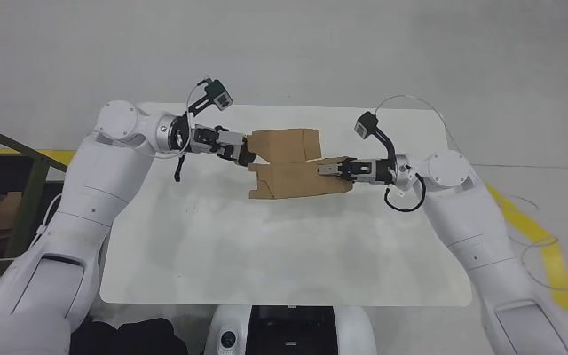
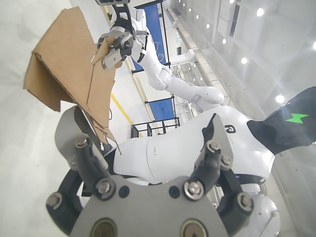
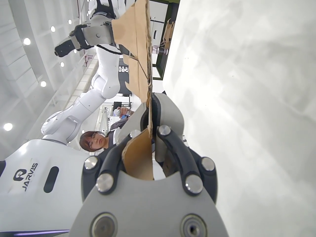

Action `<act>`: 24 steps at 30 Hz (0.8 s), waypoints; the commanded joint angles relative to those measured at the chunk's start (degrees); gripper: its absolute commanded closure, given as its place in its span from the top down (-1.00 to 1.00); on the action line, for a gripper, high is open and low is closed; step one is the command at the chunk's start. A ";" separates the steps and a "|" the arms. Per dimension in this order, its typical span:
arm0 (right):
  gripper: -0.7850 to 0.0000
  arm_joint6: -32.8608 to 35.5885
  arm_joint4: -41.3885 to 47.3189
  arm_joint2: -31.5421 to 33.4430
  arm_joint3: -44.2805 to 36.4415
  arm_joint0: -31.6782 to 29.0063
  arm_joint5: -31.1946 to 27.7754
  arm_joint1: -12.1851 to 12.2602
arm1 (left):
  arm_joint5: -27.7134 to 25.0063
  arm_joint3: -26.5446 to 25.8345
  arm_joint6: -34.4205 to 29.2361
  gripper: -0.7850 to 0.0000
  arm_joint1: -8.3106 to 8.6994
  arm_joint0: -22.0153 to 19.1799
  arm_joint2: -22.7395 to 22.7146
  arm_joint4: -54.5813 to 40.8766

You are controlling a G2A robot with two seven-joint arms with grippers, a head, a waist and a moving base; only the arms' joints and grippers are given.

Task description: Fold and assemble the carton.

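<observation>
Jutting from the right gripper (image 3: 150,122), the carton (image 3: 134,33) half-hides the left gripper (image 1: 247,153).

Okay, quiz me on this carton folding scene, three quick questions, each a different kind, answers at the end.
1. True or false: the right gripper is shut on the brown cardboard carton.
2. The left gripper is: A) open, B) shut on the carton, C) shut and empty.
3. What surface lies below the carton?
Key: 1 true; 2 A; 3 the white rounded table.
</observation>
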 commanded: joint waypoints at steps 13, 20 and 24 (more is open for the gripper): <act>-1.00 -0.20 0.57 -0.76 0.89 0.58 -0.45 -0.28 | 0.00 -0.38 0.00 1.00 0.56 0.37 -2.03 0.32; -1.00 -0.33 0.70 -1.05 1.06 0.71 -0.47 -0.39 | 0.00 -0.63 0.00 1.00 0.57 0.54 -1.94 -0.17; -1.00 -0.39 0.92 -1.17 1.04 0.73 -0.49 -0.44 | -0.18 0.06 0.19 1.00 0.29 0.16 -1.71 -0.29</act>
